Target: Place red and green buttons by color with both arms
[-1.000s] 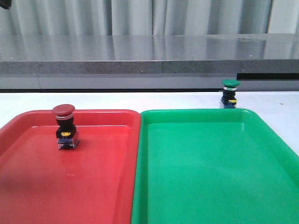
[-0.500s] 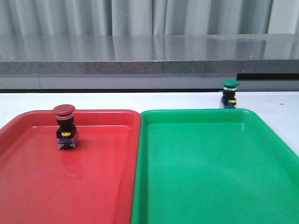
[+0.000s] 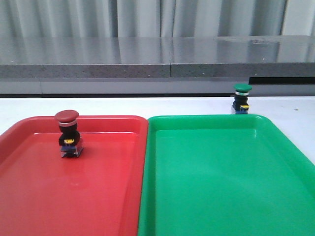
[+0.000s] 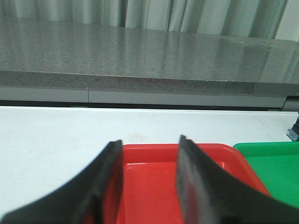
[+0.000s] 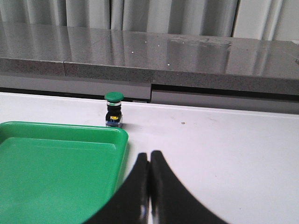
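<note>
The red button (image 3: 69, 132) stands upright in the far left part of the red tray (image 3: 74, 196). The green button (image 3: 241, 99) stands upright on the white table just beyond the green tray's (image 3: 221, 182) far edge; it also shows in the right wrist view (image 5: 113, 109). No arm shows in the front view. My left gripper (image 4: 149, 145) is open and empty over the red tray (image 4: 154, 172); the red button is not in that view. My right gripper (image 5: 149, 156) is shut and empty, over the table beside the green tray (image 5: 56, 163), short of the green button.
The two trays lie side by side, touching, on a white table (image 3: 147, 105). A grey stone ledge (image 3: 157, 64) runs along the back, with grey curtains behind it. A strip of bare table lies right of the green tray (image 5: 224, 149).
</note>
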`<state>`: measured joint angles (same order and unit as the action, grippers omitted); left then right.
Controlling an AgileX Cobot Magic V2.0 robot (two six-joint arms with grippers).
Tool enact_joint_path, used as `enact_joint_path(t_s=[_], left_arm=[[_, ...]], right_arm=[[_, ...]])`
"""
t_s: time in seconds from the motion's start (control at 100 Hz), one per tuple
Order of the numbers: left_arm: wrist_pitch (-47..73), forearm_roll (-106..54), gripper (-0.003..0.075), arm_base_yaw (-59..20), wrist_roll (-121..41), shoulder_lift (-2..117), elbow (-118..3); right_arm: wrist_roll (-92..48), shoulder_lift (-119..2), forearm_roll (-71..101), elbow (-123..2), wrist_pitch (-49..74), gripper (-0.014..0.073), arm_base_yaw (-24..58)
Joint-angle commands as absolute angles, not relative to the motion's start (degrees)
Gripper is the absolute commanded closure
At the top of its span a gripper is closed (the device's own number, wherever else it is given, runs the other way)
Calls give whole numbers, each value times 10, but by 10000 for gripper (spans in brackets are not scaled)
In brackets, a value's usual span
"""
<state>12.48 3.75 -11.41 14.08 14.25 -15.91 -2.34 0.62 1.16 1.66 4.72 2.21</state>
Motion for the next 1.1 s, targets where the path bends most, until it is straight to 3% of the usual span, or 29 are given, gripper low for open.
enact_joint_path(t_s=[0.0, 0.8, 1.09], left_arm=[[78, 33, 740, -114, 146, 147, -174], [74, 66, 739, -113, 142, 145, -167], [46, 65, 739, -31, 88, 76, -96]], right_arm=[[-28, 17, 12, 7, -4, 661, 18], [-28, 17, 12, 7, -4, 661, 18], [-28, 17, 12, 7, -4, 661, 18]])
